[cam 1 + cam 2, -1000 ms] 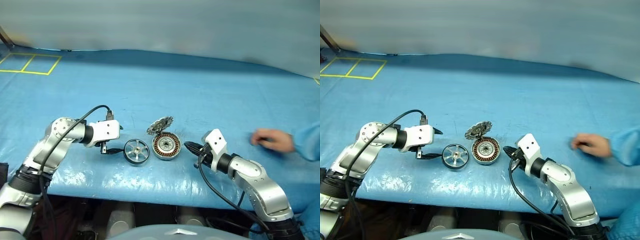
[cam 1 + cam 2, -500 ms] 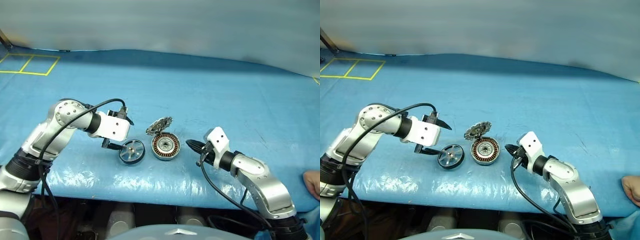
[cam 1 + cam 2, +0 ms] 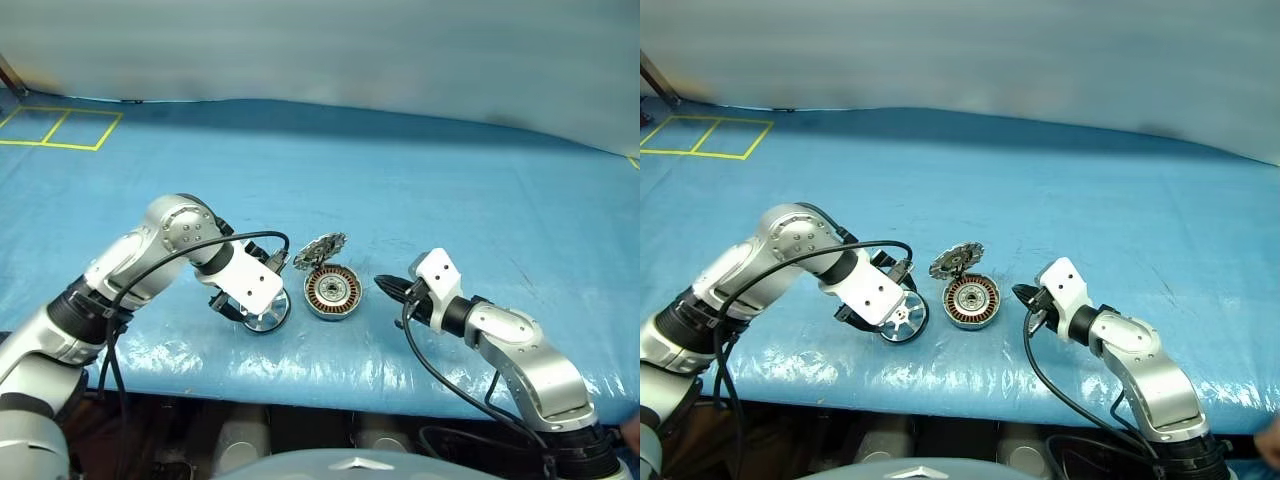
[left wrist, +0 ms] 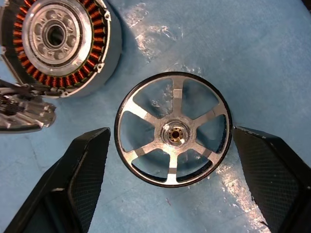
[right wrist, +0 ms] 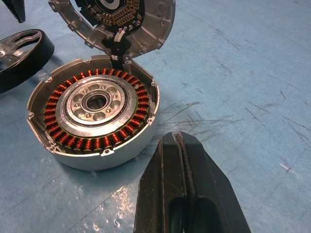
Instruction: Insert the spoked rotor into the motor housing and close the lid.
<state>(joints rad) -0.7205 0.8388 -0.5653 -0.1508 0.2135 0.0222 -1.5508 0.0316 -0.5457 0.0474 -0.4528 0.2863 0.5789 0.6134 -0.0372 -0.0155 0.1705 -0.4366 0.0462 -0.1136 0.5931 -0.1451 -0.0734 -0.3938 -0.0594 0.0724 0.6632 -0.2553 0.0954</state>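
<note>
The spoked rotor (image 4: 175, 133), a black ring with silver spokes, lies flat on the blue cover just left of the motor housing (image 3: 332, 292). The housing's copper windings (image 5: 95, 109) face up, and the lid (image 5: 141, 19) stands raised at its far rim. My left gripper (image 3: 262, 300) points down over the rotor and is open, with one finger (image 4: 82, 170) on each side of the ring and a gap between each finger and the ring. My right gripper (image 5: 182, 141) is shut and empty. It rests low just right of the housing, pointing toward it.
The blue cover (image 3: 420, 190) spans the whole table, and its front edge runs close below both grippers. Yellow tape squares (image 3: 60, 125) mark the far left corner. Black cables loop from both wrists.
My left gripper swung right and turned from level to pointing down over the rotor. The person's hand on the right drew back off the table. The right gripper stayed put.
</note>
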